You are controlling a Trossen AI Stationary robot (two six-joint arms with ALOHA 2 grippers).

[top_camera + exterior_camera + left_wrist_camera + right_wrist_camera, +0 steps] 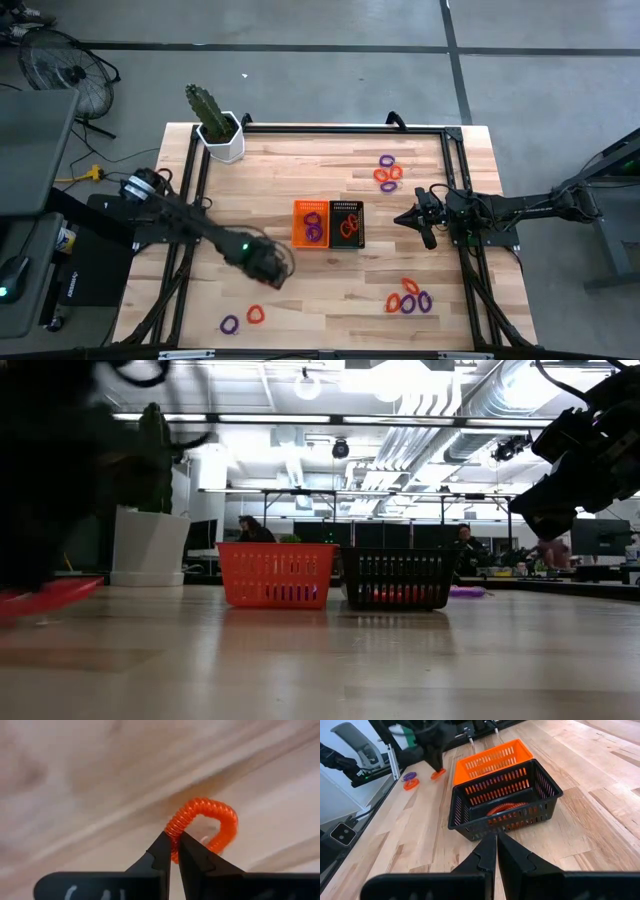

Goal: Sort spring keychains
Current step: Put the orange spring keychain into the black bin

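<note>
My left gripper (272,268) hovers over the near-left part of the table and is shut on an orange spring keychain (210,820). Two more keychains, one purple (230,324) and one orange (256,315), lie near the near edge. Other orange and purple keychains lie in a cluster at the far right (388,172) and another at the near right (410,298). At mid-table, the orange bin (310,222) holds purple keychains and the black bin (347,223) holds orange ones. My right gripper (496,836) is shut and empty, just right of the black bin. My left gripper pinches the orange keychain's coil (175,826) between its two fingertips, at one side of the loop. The fingers come from above, pointing down. The loop's remaining part (438,774) hangs beyond the tips; I cannot tell whether it is clear of the table.
A white pot with a cactus (220,135) stands at the far-left corner. A black frame (330,128) runs around the table's sides. The two bins stand side by side. Bare wood lies between the bins and my left gripper.
</note>
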